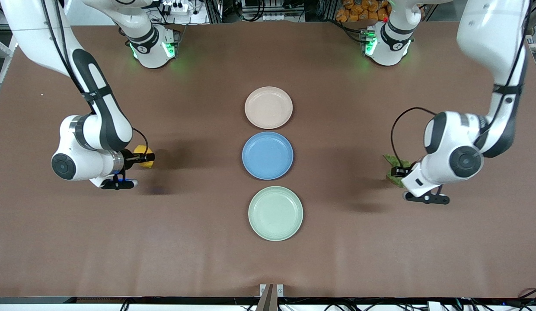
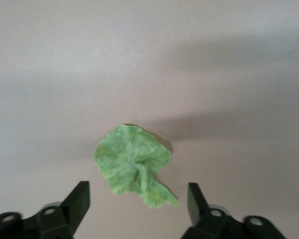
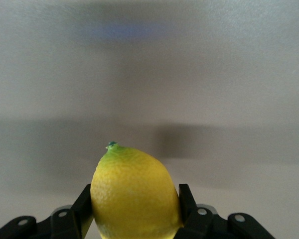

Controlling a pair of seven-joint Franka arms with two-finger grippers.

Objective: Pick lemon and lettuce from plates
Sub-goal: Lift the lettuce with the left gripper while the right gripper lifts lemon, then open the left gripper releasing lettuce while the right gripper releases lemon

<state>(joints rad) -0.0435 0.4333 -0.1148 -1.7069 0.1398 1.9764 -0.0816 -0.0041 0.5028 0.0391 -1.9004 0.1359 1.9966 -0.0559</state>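
The lemon (image 1: 142, 151) is yellow with a greenish tip. My right gripper (image 1: 146, 160) is shut on it, low over bare table toward the right arm's end; in the right wrist view both fingers press the lemon's (image 3: 132, 169) sides. The lettuce (image 1: 391, 160) lies crumpled on the table toward the left arm's end. My left gripper (image 1: 397, 172) is open well above it; in the left wrist view the leaf (image 2: 132, 162) lies ahead of and partly between the spread fingers (image 2: 79, 196), untouched. The beige-pink plate (image 1: 268, 107) and the mint green plate (image 1: 275, 213) are empty.
An empty blue plate (image 1: 267, 155) sits between the two task plates in a row down the table's middle. The brown table surface (image 1: 186, 242) is flat. Both arm bases stand at the edge farthest from the front camera.
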